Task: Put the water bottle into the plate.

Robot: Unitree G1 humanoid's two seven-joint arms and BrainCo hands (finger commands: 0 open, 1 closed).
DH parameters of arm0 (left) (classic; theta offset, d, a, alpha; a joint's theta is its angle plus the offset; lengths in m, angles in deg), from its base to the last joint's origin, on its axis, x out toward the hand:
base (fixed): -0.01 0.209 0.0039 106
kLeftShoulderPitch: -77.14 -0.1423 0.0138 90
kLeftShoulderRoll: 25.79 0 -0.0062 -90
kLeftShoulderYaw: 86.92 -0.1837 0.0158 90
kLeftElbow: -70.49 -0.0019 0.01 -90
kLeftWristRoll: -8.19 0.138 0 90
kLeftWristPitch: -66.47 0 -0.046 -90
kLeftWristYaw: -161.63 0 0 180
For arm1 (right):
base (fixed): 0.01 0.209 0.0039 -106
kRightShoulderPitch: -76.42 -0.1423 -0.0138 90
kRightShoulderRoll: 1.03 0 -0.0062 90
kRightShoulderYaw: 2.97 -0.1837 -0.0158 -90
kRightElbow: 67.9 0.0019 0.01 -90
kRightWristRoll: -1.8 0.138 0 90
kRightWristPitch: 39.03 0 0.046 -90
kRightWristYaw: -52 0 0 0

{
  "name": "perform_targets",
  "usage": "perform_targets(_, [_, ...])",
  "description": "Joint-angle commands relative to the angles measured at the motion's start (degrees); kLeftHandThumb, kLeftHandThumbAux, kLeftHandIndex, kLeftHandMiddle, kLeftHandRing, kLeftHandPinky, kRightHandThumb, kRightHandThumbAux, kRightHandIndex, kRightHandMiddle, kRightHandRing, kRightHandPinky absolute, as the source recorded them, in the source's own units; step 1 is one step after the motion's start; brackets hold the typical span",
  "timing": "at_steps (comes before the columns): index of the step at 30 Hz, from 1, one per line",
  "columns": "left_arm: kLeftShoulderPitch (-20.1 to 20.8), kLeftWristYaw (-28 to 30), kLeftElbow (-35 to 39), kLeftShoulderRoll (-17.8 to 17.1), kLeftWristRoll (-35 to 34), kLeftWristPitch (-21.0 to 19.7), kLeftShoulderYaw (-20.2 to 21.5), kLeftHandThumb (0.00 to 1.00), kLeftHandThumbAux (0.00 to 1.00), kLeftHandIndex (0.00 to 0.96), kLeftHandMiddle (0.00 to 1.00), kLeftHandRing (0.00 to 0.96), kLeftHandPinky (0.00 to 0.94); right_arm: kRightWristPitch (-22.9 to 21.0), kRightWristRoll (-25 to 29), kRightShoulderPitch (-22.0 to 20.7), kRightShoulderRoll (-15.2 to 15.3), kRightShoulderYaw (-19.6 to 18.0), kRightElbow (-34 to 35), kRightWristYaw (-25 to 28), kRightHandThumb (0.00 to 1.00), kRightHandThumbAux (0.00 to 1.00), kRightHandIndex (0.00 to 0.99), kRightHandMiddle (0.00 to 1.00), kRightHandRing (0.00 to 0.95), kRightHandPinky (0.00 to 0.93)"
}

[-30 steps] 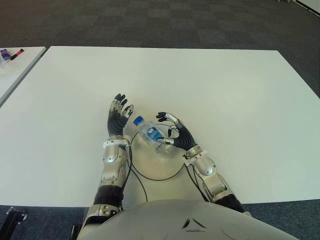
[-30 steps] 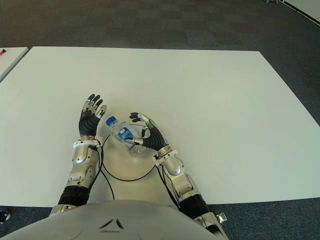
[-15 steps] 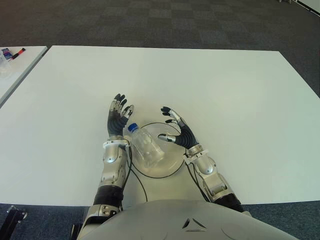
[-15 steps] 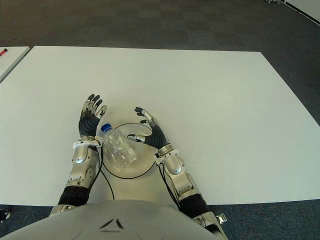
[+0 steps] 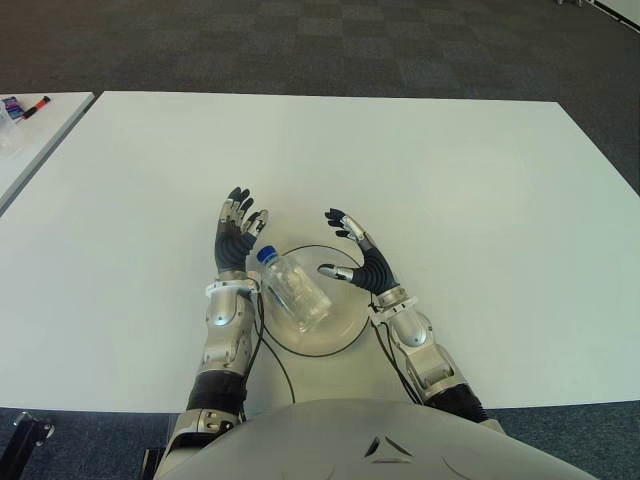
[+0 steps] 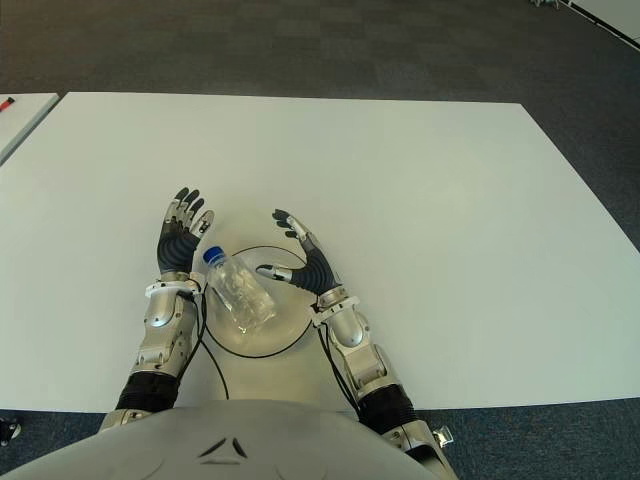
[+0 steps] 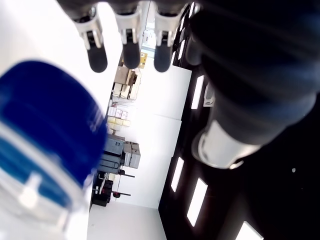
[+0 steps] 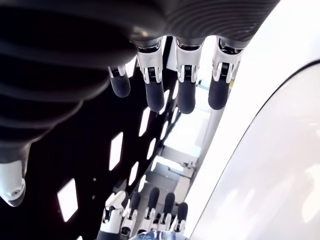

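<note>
Inspecting the placement, we find the water bottle (image 5: 292, 290) lying on its side inside the plate (image 5: 340, 328), blue cap toward the left hand (image 5: 236, 240); we judge the placing step done, with only withdrawal left; the right hand (image 5: 356, 262) hovers just beside the bottle, fingers spread and gripping nothing; the left hand shows beside the plate's left edge, fingers extended and empty; the next move calls for lifting both hands clear without nudging the bottle, which could roll; we read no label or writing on the bottle; the white counter (image 5: 480, 200) bears no markings.
</note>
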Motion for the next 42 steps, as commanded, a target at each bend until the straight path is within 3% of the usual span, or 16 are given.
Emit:
perform_targets(1, [-0.69, 0.34, -0.63, 3.06, -0.55, 0.06, 0.19, 0.322, 0.805, 0.113, 0.122, 0.111, 0.164, 0.03, -0.85, -0.41, 0.33, 0.05, -0.75, -0.12, 0.573, 0.517, 0.064, 0.152, 0.139, 0.179])
perform_targets(20, [-0.39, 0.56, -1.40, 2.86, -0.69, 0.68, 0.22, 0.317, 0.809, 0.113, 0.125, 0.115, 0.161, -0.27, -0.75, -0.86, 0.35, -0.09, -1.34, 0.05, 0.592, 0.560, 0.055, 0.142, 0.122, 0.165])
perform_targets(32, [-0.33, 0.80, -1.45, 3.02, -1.76, 0.40, 0.42, 0.319, 0.801, 0.115, 0.128, 0.119, 0.163, 1.79, -1.27, -1.62, 0.21, -0.69, -3.03, -2.32, 0.554, 0.571, 0.053, 0.140, 0.119, 0.153])
perform_targets(42, [-0.32, 0.88, -1.95, 2.66, -0.81, 1.58, 0.31, 0.314, 0.798, 0.107, 0.125, 0.117, 0.168, 5.28, -0.80, -4.58, 1.89, -3.12, -5.27, -3.35, 0.526, 0.543, 0.043, 0.132, 0.118, 0.176])
